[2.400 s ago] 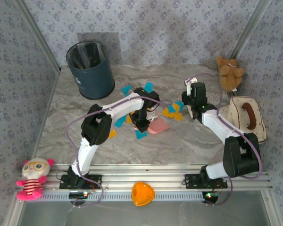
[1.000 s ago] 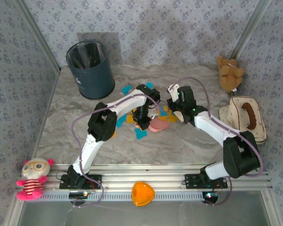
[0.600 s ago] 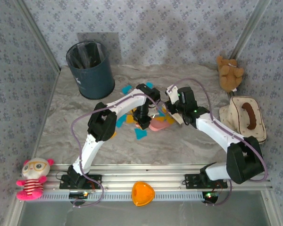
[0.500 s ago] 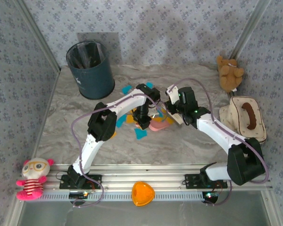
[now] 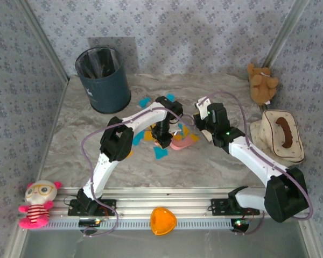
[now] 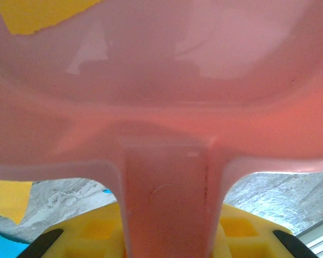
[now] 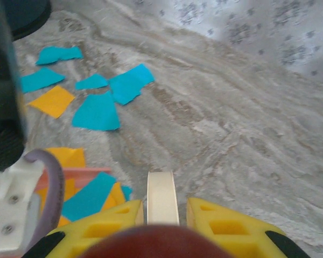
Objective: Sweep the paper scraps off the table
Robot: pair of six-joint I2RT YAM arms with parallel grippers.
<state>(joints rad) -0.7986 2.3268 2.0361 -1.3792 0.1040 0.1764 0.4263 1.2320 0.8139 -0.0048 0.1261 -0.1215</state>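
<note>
My left pincer is out at the middle of the surface, clamped on the stem of a pink dustpan. In the left wrist view the pan fills most of the picture. Its stem runs down between the yellow fingers, and an orange bit lies inside the pan at the upper left.

My right pincer sits just right of the pan, pointing towards the back left. In its wrist view the yellow fingers are closed on a narrow cream handle. I cannot tell what is on the far end of it.

The scraps are gathered around the left pincer:
- Blue ones lie behind it towards the bin, and one lies just in front of the pan.
- Blue and orange pieces lie on its left, under the left arm.
- One orange piece lies by the left arm's elbow.

From the right wrist I see a loose group of blue scraps and one orange scrap on the bare surface, well ahead of the fingers. The pan's pink edge is at the lower left, with orange and blue pieces lying in it.

Around the edges are a teddy and a bag on the right, a doll at the near left, and an orange dish on the front rail.
</note>
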